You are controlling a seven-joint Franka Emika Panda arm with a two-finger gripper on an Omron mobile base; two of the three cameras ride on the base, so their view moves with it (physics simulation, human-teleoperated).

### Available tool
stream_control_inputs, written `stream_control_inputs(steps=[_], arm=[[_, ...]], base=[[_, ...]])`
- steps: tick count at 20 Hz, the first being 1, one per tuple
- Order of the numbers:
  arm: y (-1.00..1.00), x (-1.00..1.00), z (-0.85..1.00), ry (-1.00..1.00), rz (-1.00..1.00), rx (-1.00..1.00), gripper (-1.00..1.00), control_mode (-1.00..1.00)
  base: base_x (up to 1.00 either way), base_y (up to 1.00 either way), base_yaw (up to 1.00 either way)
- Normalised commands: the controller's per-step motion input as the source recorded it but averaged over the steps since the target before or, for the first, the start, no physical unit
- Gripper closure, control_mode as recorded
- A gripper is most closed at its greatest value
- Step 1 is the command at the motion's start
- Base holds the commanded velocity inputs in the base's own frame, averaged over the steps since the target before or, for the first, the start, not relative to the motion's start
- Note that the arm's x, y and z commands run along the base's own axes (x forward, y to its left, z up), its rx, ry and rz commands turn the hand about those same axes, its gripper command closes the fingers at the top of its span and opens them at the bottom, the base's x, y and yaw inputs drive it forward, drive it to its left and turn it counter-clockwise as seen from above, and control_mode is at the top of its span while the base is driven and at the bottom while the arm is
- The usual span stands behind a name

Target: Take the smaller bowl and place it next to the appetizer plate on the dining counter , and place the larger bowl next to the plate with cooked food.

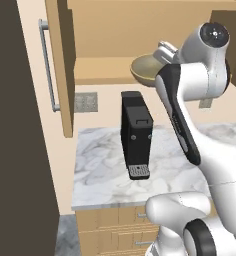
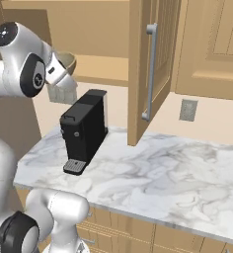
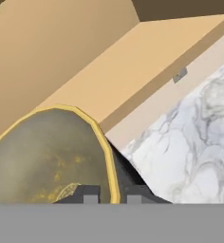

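Note:
The smaller bowl (image 1: 146,69), olive-tan with a pale yellow rim, hangs in the air in front of the open cabinet's shelf (image 1: 102,70), above the counter. My gripper (image 3: 113,194) is shut on its rim, with one fingertip inside the bowl (image 3: 47,152) and one outside. From the right base view the bowl (image 2: 67,61) sits just beyond my white hand (image 2: 57,74). The larger bowl, both plates and the dining counter are out of view.
A black coffee machine (image 1: 136,134) stands on the marble-topped counter (image 2: 163,173) right below the bowl. An open cabinet door (image 2: 148,64) with a grey handle juts out beside it. Another open door (image 1: 60,60) hangs on the left. Wooden drawers (image 1: 115,230) lie beneath.

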Motion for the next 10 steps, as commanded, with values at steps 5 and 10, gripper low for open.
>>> stream_control_inputs(steps=[5,10], arm=[[-0.01,-0.18,0.0,0.0,0.0,0.0,1.0,1.0],[0.0,0.0,0.0,0.0,0.0,0.0,1.0,1.0]], base=[[-0.73,0.0,0.0],[-1.0,0.07,0.0]])
